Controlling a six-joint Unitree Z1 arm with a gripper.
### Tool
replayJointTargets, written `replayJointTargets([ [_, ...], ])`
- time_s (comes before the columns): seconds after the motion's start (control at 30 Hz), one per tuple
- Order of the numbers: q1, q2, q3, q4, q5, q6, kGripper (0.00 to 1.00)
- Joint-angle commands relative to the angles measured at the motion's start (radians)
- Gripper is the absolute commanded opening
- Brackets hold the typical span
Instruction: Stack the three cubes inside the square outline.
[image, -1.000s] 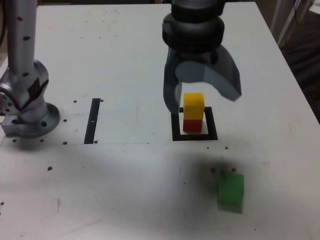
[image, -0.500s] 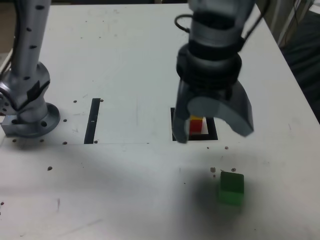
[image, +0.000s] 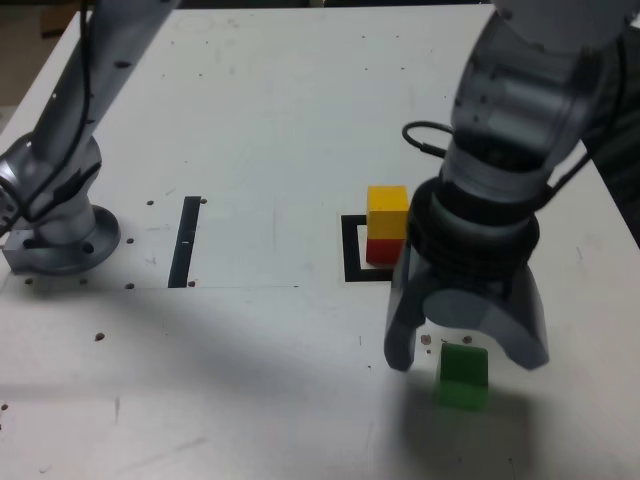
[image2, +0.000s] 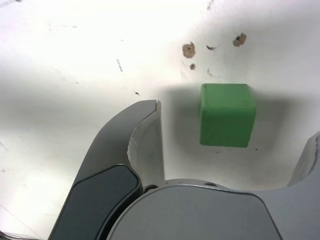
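Fingers: the 2 curved grey metal fingers (image: 402, 335) stand wide apart, with no cube clamped between them; in the exterior view they reach down at the lower right of the frame, and in the wrist view their tips lie on either side of the green cube, apart from it.
Green cube: 1 solid green block with flat faces (image: 463, 377), resting on the desk at the lower right of the exterior view, a little right of the frame's middle in the wrist view.
Yellow cube: 1 solid yellow block (image: 387, 210), near the centre of the exterior view, on top of the red cube.
Red cube: 1 solid red block (image: 384, 250), directly under the yellow cube, inside the square outline.
Square outline: 1 thick black square border (image: 352, 262), just right of centre in the exterior view, its right side partly hidden by the arm.
Black strip: 1 narrow straight black strip (image: 185, 242), left of centre in the exterior view, well apart from the stack.
Arm: 1 grey jointed robot arm (image: 515, 120), its base at the left edge of the exterior view, its wrist end at the upper right.
Desk: 1 white flat desk with small dark and brown marks (image: 270, 120); 2 brown spots lie near the green cube in the wrist view, at the upper part of the frame.
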Motion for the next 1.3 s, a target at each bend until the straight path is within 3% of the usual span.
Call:
replayJointTargets([
  [0.0, -0.001, 0.018, -0.011, 0.004, -0.007, 0.001, 0.97],
  [0.53, -0.001, 0.105, -0.071, 0.011, -0.035, 0.013, 0.83],
  [0.63, -0.001, 0.119, -0.082, 0.011, -0.038, 0.014, 0.75],
  [0.97, -0.002, 0.126, -0.100, 0.018, -0.028, 0.013, 0.27],
  [1.27, -0.003, 0.123, -0.103, 0.019, -0.024, 0.014, 0.24],
])
